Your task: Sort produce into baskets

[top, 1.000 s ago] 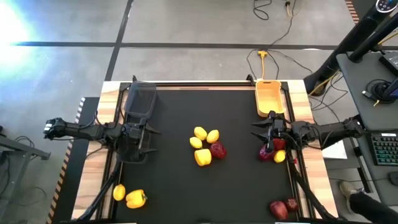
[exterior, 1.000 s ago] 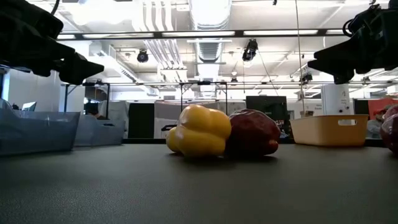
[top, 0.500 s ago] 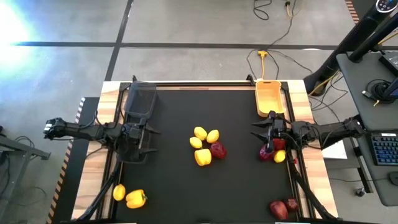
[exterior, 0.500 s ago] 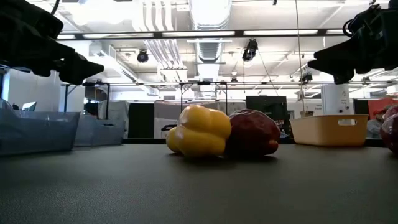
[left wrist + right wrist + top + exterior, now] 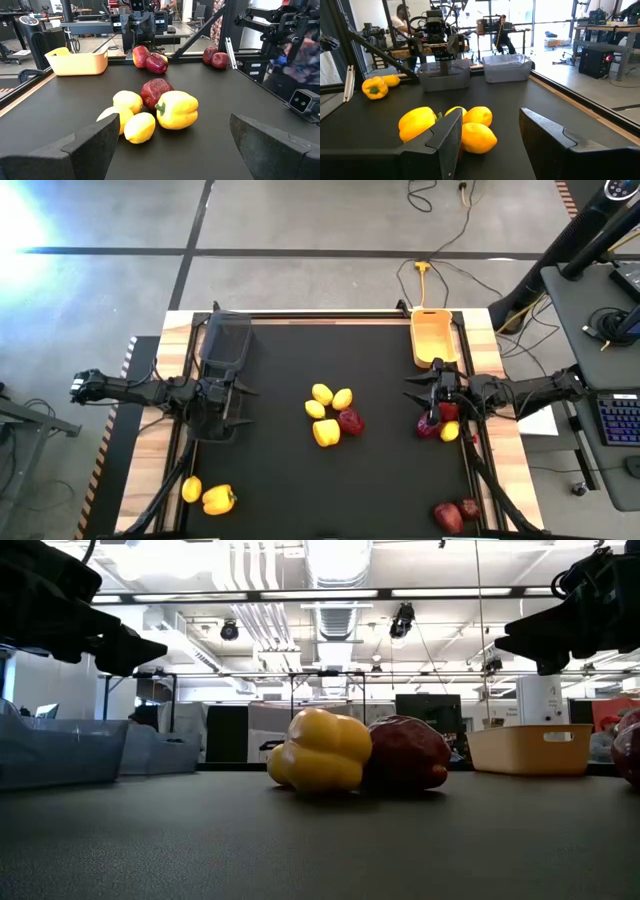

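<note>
A: Arms?
B: Left gripper (image 5: pixel 236 393) hovers by black basket (image 5: pixel 226 345), fingers apart. Right gripper (image 5: pixel 418 392) likewise, over red pepper (image 5: pixel 429 426) near yellow basket (image 5: pixel 433 336).
A: Produce?
B: Mid-table pile (image 5: pixel 332 416), untouched.

- No readable txt, labels, brand names, nos. or signs in any of my views.
- Checked what I could see; nothing on it was legible to me.
</note>
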Controlling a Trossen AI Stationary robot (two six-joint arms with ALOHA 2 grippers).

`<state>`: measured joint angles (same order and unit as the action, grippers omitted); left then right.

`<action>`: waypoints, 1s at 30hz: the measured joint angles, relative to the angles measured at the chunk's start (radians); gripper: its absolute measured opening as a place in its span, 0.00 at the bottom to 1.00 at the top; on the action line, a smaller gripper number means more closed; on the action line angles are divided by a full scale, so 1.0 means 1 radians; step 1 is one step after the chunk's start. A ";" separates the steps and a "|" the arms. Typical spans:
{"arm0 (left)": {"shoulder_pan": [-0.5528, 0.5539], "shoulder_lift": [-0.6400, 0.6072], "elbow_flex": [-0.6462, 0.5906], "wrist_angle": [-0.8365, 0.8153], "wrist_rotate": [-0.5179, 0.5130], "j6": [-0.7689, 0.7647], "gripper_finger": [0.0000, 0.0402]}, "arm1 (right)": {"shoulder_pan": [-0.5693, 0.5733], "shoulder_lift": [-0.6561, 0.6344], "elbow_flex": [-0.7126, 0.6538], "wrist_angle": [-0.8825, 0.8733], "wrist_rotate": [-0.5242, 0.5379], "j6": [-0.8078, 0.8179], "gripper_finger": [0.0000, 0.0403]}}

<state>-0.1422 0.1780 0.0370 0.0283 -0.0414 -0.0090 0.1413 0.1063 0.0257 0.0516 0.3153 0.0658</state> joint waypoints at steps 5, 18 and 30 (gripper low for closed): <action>0.000 0.000 0.000 0.000 0.000 0.000 0.89 | 0.000 0.000 0.000 0.064 0.000 0.063 0.46; 0.000 0.000 0.000 0.000 0.000 0.000 0.89 | 0.001 -0.002 0.000 0.064 -0.044 0.585 0.46; 0.000 0.000 0.000 0.001 0.000 0.000 0.89 | 0.174 0.077 -0.003 0.060 -0.075 0.571 0.46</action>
<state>-0.1425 0.1780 0.0369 0.0288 -0.0414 -0.0090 0.3151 0.1831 0.0231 0.1115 0.2398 0.6368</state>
